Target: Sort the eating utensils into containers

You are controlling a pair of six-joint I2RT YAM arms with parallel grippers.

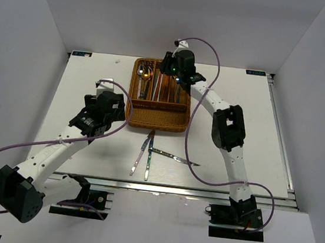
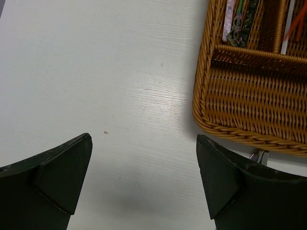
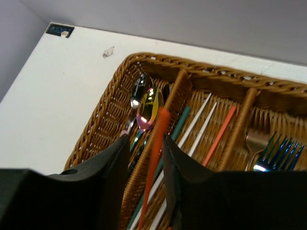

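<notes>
Jaws: right gripper [image 3: 145, 140] apart, loosely around thin red chopstick [image 3: 162, 125]; left gripper [image 2: 144, 139] wide, empty. We drop it clear of the brown woven wicker tray's [image 3: 103, 120] divider [image 3: 180, 88].

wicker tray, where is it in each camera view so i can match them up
Top external: wicker tray sits upper centre on the table.
Left wrist: wicker tray is upper right, showing only its near corner and crosswise slot.
Right wrist: wicker tray fills centre and right.
Shared landmark: the spoons in its left slot, with bowls in right wrist and handle ends in left wrist.
</notes>
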